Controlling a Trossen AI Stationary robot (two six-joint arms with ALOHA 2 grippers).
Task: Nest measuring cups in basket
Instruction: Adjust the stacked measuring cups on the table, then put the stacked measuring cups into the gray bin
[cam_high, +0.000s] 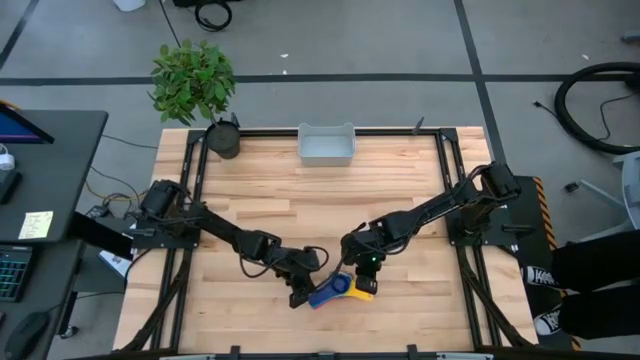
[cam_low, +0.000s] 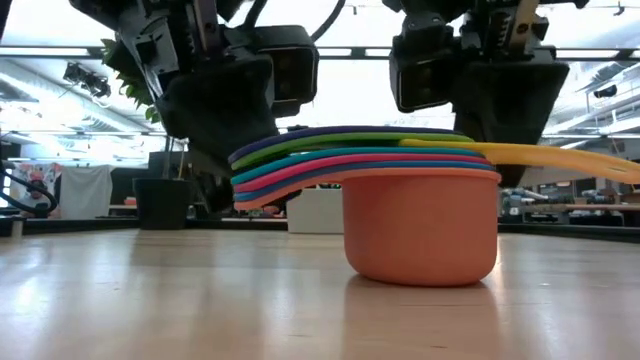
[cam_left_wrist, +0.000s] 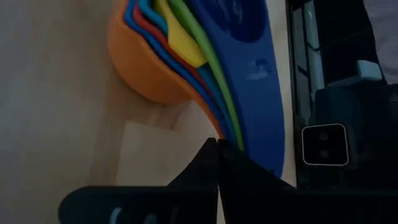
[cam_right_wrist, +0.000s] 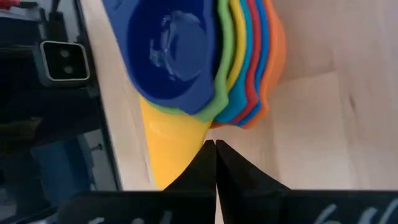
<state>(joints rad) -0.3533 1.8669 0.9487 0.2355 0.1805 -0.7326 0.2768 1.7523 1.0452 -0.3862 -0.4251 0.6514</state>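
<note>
Both arms reached in low over the table (cam_high: 300, 190) and met near its front edge, a little right of the middle. There sat the measuring cups (cam_high: 340, 288), already stacked one inside another, with the orange cup (cam_low: 421, 226) at the bottom resting flat on the wood. The stack's handles fanned out on one side, purple (cam_low: 300, 138) uppermost, while the yellow handle (cam_low: 560, 155) pointed the opposite way.

The left arm stretched from the left edge, elbow bent, and its left gripper (cam_high: 300, 285) sat at the fanned handles. In the left wrist view its fingers (cam_left_wrist: 205, 168) were pressed together at the handle ends; whether they pinched anything was hard to tell.

The right arm slanted down from the right edge, and the right gripper (cam_high: 366, 272) hung just above the yellow handle. Its fingers (cam_right_wrist: 208, 163) were likewise drawn tight together, tips right at the yellow plastic.

The basket (cam_high: 326, 146) stood at the back edge, near the middle, well apart from the cups. A dark pot (cam_high: 223, 138) with a plant sat at the back left corner.
</note>
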